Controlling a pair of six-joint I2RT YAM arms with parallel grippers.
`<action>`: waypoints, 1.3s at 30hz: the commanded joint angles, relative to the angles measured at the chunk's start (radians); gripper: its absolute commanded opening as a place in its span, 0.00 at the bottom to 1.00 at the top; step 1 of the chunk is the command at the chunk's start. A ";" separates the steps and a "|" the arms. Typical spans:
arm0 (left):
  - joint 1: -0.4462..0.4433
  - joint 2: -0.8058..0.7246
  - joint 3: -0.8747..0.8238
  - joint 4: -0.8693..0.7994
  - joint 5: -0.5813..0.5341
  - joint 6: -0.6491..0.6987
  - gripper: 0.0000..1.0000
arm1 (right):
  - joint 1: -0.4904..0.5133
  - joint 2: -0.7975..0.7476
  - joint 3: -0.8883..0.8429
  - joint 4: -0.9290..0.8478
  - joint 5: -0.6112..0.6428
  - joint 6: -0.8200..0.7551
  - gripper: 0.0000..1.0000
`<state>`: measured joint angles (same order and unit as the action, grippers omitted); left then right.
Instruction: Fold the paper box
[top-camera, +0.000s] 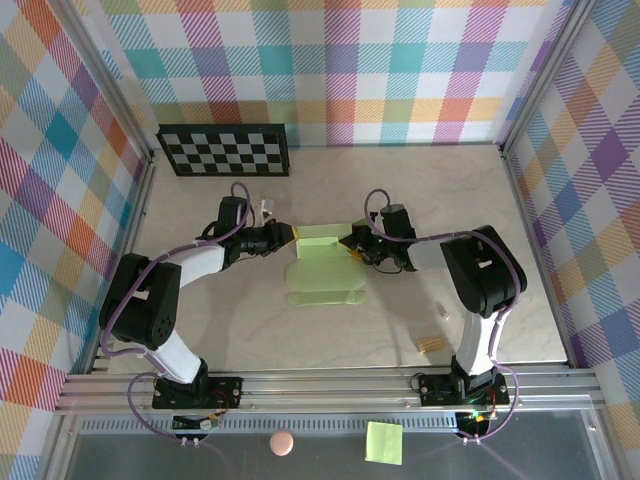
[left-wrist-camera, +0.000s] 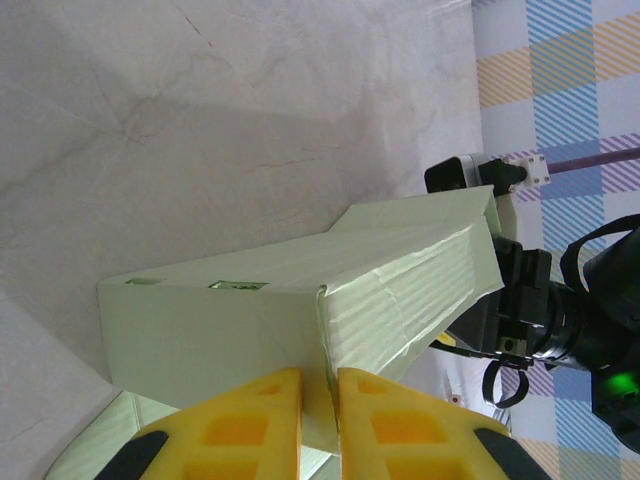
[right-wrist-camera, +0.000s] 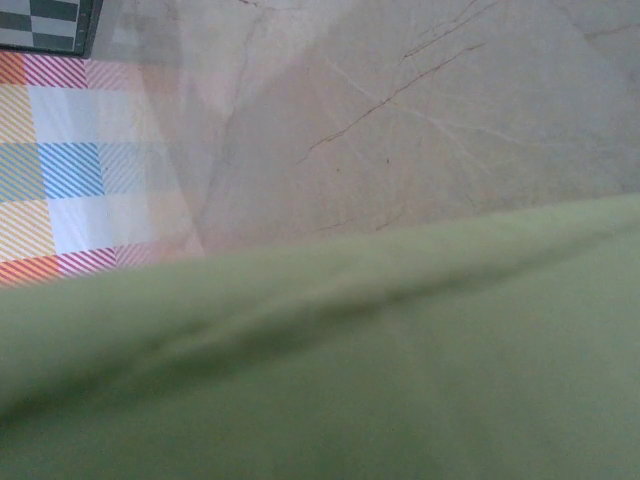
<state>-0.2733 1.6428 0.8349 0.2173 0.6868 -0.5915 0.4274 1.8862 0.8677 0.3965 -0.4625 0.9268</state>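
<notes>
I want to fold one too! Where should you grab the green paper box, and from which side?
Probably by a raised panel's edge, coming in sideways from the left, as the left gripper pinches the paper box. The card is thin and wide, so only an edge fits between fingers.

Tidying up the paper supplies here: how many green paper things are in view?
2: the paper box in the middle of the table, and a small sticky note at the overhead view's bottom edge, right of centre. Nothing seems hidden.
</notes>
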 joint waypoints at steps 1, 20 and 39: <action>-0.015 0.029 -0.018 -0.084 -0.039 -0.008 0.16 | 0.022 0.036 0.008 -0.108 0.039 -0.054 0.57; -0.015 0.029 -0.017 -0.096 -0.065 -0.004 0.16 | 0.007 -0.076 0.072 -0.336 0.027 -0.218 0.55; -0.015 0.040 0.000 -0.101 -0.069 -0.004 0.16 | -0.045 -0.348 0.260 -0.885 0.271 -0.598 0.55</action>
<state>-0.2810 1.6447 0.8425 0.2131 0.6701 -0.5911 0.3859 1.5631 1.0714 -0.3645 -0.2775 0.4347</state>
